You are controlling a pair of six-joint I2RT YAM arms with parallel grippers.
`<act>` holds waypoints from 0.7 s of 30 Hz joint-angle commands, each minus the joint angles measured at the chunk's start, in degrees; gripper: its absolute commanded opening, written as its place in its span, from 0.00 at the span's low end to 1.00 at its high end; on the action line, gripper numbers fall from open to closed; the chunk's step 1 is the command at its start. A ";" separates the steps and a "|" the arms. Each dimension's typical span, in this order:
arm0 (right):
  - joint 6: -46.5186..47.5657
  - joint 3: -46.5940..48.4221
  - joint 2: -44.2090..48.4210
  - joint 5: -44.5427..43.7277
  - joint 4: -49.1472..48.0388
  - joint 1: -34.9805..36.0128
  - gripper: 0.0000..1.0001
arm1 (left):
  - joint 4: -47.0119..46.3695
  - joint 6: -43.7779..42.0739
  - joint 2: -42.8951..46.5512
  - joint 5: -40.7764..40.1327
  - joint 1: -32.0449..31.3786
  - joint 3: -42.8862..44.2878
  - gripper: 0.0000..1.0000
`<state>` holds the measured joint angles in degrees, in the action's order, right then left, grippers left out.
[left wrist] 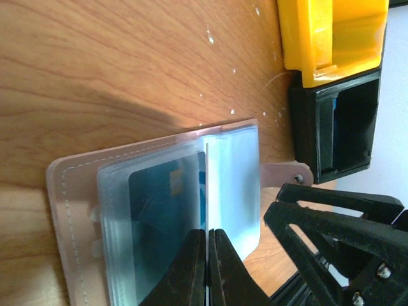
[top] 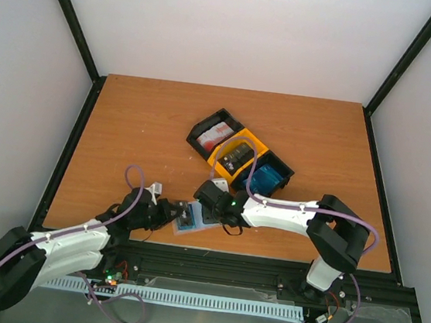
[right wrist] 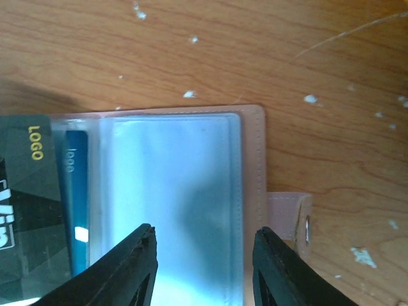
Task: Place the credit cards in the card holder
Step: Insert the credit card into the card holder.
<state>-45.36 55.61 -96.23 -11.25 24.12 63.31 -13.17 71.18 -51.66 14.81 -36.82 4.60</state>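
Lying open: the card holder is flat on the table close to the near edge, between my two grippers, pink cover down and clear sleeves up.
Left gripper: I see its fingers pressed together on the edge of one clear sleeve of the card holder. That sleeve stands up between them as a thin leaf.
Right gripper: jaws are wide apart and hold nothing. They straddle a clear sleeve from above, and I cannot tell whether they touch it.
Dark card: it has a yellow "LOGO" print and lies over the holder on the side away from the snap. I cannot tell whether it is inside a sleeve.
Blue card: inside a sleeve, just beside the dark card.
Snap tab: sticks out of the holder's edge on the side toward the bins, flat on the wood.
Black bin: far end of the bin row, holds red-and-white cards.
Yellow bin: middle of the row, holds dark cards.
Second black bin: right end of the row, holds blue cards.
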 commanded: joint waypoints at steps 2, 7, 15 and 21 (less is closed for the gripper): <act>0.75 -0.68 -0.85 -6.18 1.82 0.15 0.43 | -6.19 -0.38 -2.05 0.78 -0.62 -0.92 0.01; 1.24 -2.57 -1.15 -3.50 -0.73 -0.44 0.43 | -10.60 0.54 -5.48 1.48 -0.71 -1.03 0.01; 0.32 -4.41 -1.40 0.37 -2.45 -1.41 0.39 | -16.65 2.49 -10.13 2.35 -1.18 -1.42 0.01; -1.65 -5.62 -2.60 3.20 -3.82 -1.61 0.36 | -21.44 3.53 -13.40 2.36 -1.24 -2.09 0.01</act>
<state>-45.25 51.27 -96.79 -9.89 21.12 62.00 -28.88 73.49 -63.33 16.99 -37.45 2.87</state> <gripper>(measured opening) 0.365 0.026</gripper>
